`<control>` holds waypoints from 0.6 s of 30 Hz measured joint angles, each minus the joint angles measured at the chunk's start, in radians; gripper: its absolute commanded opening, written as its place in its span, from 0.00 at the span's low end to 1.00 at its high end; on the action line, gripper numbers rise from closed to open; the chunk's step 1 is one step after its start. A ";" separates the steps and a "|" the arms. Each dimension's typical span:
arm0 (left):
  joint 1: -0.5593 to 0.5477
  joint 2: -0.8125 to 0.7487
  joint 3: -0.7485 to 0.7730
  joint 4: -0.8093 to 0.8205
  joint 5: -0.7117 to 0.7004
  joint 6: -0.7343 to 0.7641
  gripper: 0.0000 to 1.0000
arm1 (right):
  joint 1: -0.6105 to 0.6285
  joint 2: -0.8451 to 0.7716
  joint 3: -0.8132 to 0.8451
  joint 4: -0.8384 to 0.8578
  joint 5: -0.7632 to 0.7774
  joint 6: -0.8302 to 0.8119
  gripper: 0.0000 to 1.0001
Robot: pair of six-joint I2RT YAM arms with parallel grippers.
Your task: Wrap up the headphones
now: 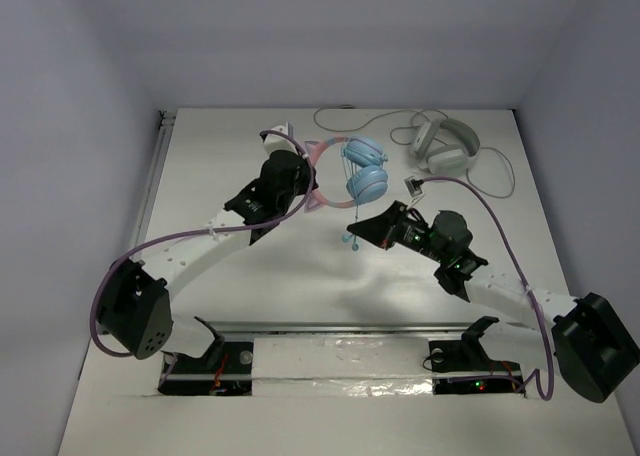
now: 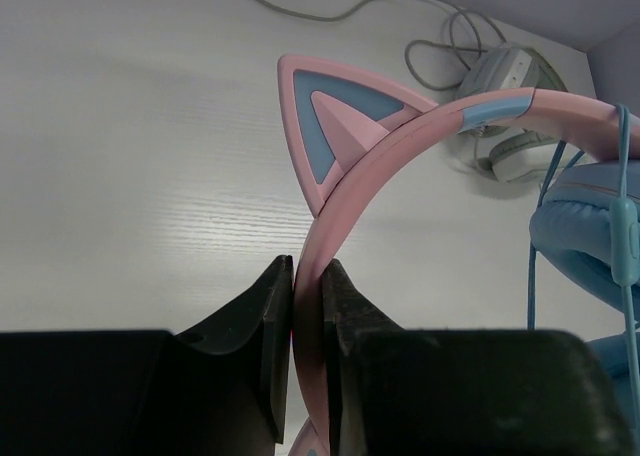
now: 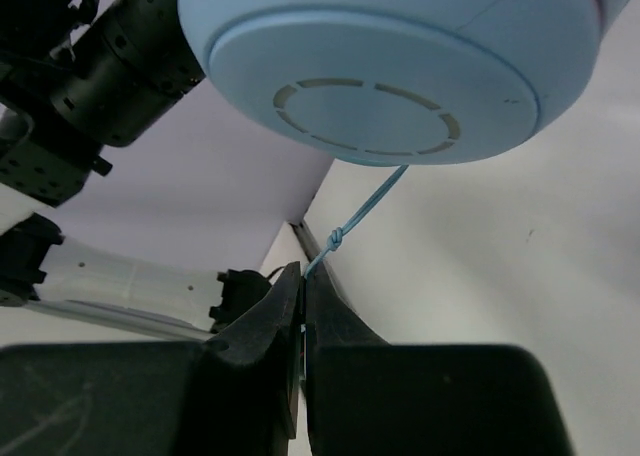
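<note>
The headphones [image 1: 350, 166], round light-blue earcups [image 1: 367, 183] on a pink cat-eared headband [image 2: 340, 211], are raised over the bench's [image 1: 200, 176] far middle. The left hand [image 2: 305, 276] pinches the headband, and the right hand [image 3: 302, 286] pinches the thin knotted blue cable [image 3: 370, 204].

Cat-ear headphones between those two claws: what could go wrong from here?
The left gripper pinches only the headphones' narrow headband, so they might swivel or slip out. The right gripper grips the thin cable taut under an earcup; pulling harder could strain it or tighten its knot.
</note>
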 measured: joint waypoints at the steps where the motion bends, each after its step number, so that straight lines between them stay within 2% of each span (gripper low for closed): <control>1: -0.010 0.000 -0.006 0.011 -0.011 -0.002 0.00 | 0.000 0.001 0.000 0.004 0.000 0.028 0.00; 5: -0.050 0.005 -0.042 0.051 -0.061 -0.016 0.00 | 0.000 0.026 0.000 0.065 0.005 0.148 0.05; 11: -0.127 0.034 -0.114 0.117 -0.137 -0.052 0.00 | 0.000 0.102 -0.001 0.157 0.082 0.308 0.07; 18: -0.157 0.041 -0.232 0.178 -0.200 -0.142 0.00 | 0.005 0.137 -0.002 0.125 0.248 0.398 0.18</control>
